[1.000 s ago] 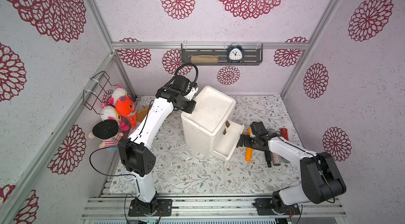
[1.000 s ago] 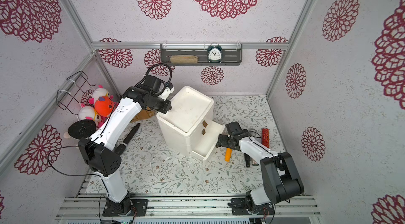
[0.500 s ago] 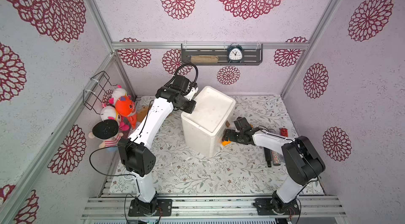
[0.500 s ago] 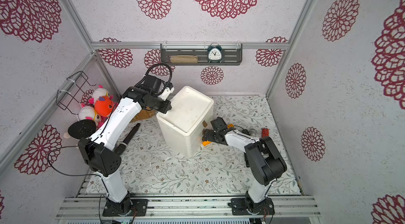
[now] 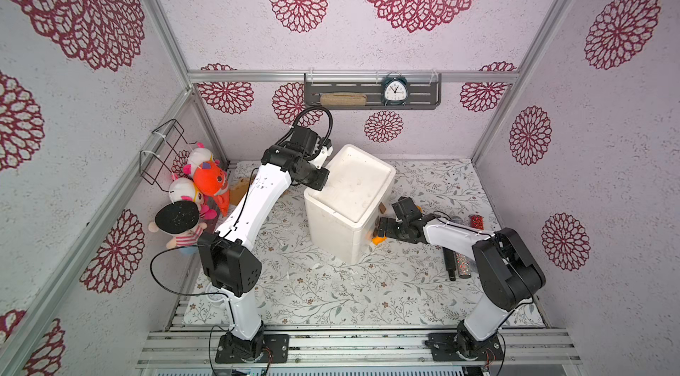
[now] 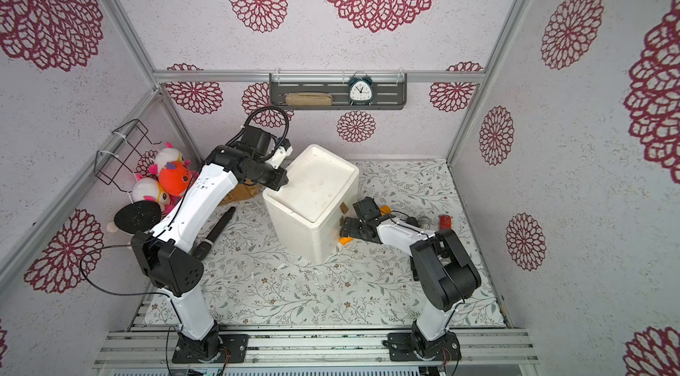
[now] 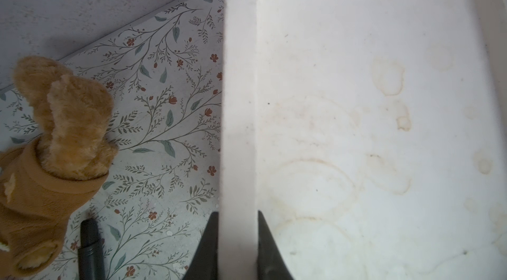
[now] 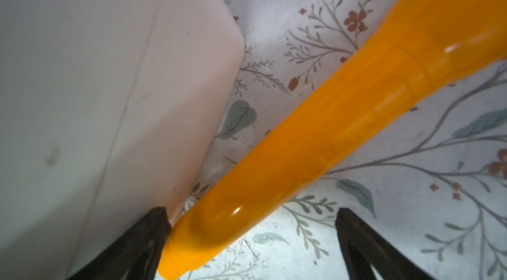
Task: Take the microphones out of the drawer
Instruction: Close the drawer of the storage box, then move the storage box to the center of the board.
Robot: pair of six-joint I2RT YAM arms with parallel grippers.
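Orange microphone (image 8: 315, 141) is lying on the mat (image 5: 331, 293) just beside the white drawer unit (image 5: 342, 234); the drawer (image 5: 364, 245) that was gaping a second ago is sitting shut, so I'm calling it done. My right gripper (image 8: 251, 214) is hanging wide and empty, and my left gripper (image 7: 237, 223) is pinching the unit's rim

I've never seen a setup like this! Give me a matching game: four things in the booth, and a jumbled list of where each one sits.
Things:
1. alarm clock
2. orange microphone
3. brown plush toy
4. drawer unit

Places:
A. lying on the floral mat by the drawer unit's lower corner
B. standing mid-mat, white
C. on the grey wall shelf
D. on the mat near the back wall

Pairs: 1-C, 2-A, 3-D, 4-B
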